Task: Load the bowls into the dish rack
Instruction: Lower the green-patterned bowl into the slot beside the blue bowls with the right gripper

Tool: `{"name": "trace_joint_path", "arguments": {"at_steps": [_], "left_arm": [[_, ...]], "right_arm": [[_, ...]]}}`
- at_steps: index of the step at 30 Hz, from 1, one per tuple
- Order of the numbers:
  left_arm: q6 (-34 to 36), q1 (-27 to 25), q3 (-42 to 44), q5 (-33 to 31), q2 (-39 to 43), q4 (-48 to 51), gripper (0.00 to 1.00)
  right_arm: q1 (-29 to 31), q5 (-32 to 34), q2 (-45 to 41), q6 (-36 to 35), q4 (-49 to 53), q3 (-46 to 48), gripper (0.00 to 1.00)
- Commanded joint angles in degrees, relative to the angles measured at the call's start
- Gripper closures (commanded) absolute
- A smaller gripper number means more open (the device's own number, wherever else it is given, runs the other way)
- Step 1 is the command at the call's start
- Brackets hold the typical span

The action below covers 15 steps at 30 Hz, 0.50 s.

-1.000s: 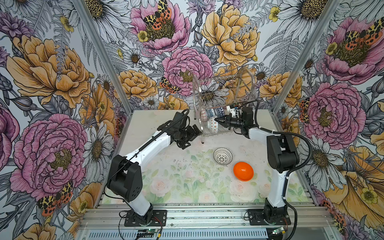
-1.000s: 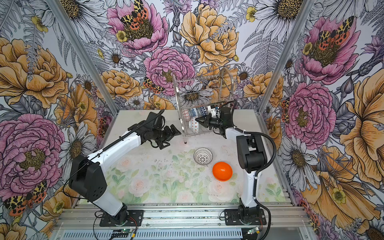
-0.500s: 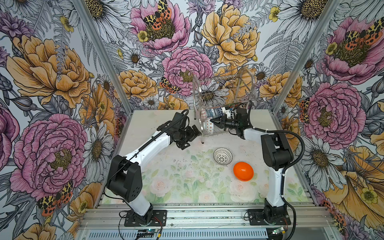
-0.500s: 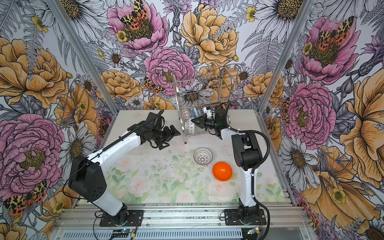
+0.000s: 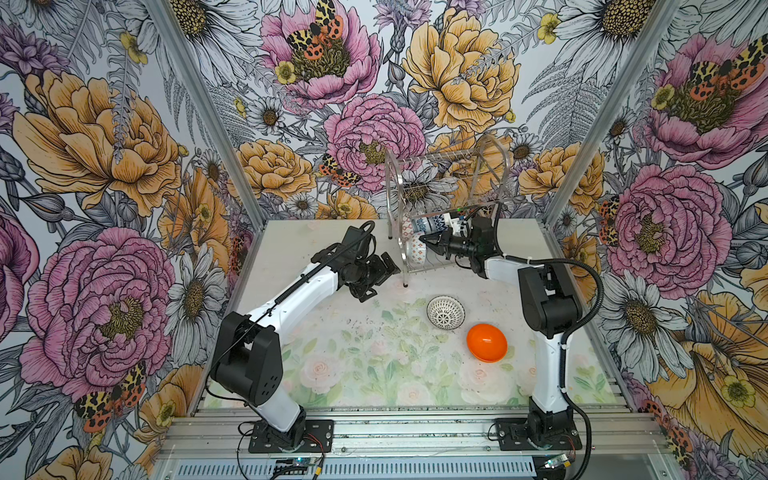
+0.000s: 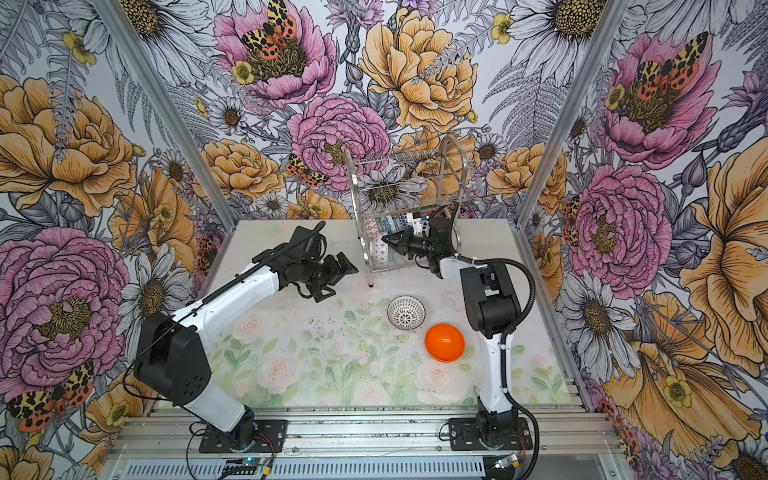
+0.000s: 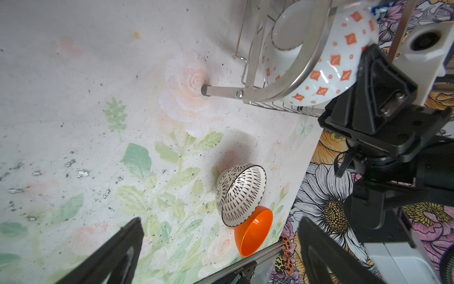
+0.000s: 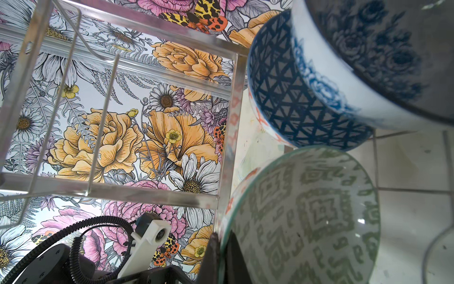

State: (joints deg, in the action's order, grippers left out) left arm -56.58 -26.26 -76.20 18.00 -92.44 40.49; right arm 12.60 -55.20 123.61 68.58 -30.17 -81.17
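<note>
While the left gripper (image 5: pixel 378 279) hovers wide, the outstretched right gripper (image 5: pixel 424 240) pinches a racked grey-green bowl (image 8: pixel 307 216).

light: bright, even | shadows: soft | wrist views: foreground blurred

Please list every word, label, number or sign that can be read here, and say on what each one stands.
Nothing can be read for certain.
Aluminium rail: a short engraved mark, too small and blurred to read.
Dish rack, lattice bowl, orange bowl, grey-green bowl: no writing seen.
</note>
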Motion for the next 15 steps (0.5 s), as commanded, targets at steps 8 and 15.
{"name": "trace_joint_path", "arguments": {"at_steps": [8, 15], "left_arm": [[1.38, 0.61, 1.33, 0.28, 2.02, 0.29, 0.01], [1.6, 0.6, 1.54, 0.39, 2.09, 0.29, 0.01]], "right_arm": [[2.46, 2.07, 1.95, 0.24, -0.41, 2.16, 1.0], [3.2, 1.48, 1.81, 0.31, -0.24, 2.73, 1.0]]}}
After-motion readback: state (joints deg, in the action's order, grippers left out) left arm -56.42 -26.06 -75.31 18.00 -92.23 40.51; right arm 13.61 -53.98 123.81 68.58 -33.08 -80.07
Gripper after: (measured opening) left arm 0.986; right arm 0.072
